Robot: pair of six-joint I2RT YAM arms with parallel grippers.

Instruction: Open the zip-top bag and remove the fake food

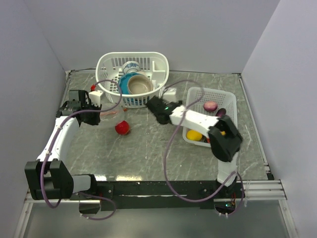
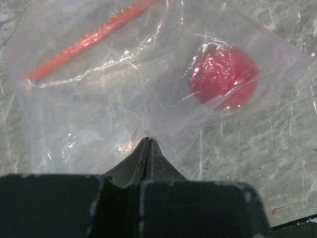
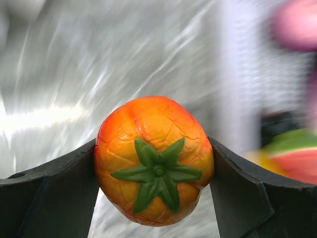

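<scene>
- Looking down from the top external view, you see a grey-green marbled table (image 1: 148, 153) boxed in by plain pale lilac walls (image 1: 163, 29) on three sides.
- At the back stands a white basket (image 1: 148, 55) holding ceramic bowls (image 1: 138, 85). A white tray (image 1: 208, 91) sits to the right, with a purple onion (image 1: 210, 105) and a yellow lemon (image 1: 194, 135) in it.
- The left gripper (image 1: 98, 118) is at the zip-top bag (image 1: 111, 115), left of centre, with the red apple (image 1: 122, 128) on its near side.
- The right gripper (image 1: 152, 105) hangs between basket and tray. You cannot tell its jaw state from this view.
- In the left wrist view, the fingers (image 2: 133, 168) are pressed together on a fold of the bag's clear plastic.
- The bag lies on the marbled surface, with the zip strip (image 2: 89, 39) at upper left and the apple under the plastic at upper right.
- In the right wrist view, the jaws pinch a persimmon (image 3: 154, 161) from both sides, its green calyx facing you.
- The background there is blurred, with streaked marble on the left and a pale smear on the right.
</scene>
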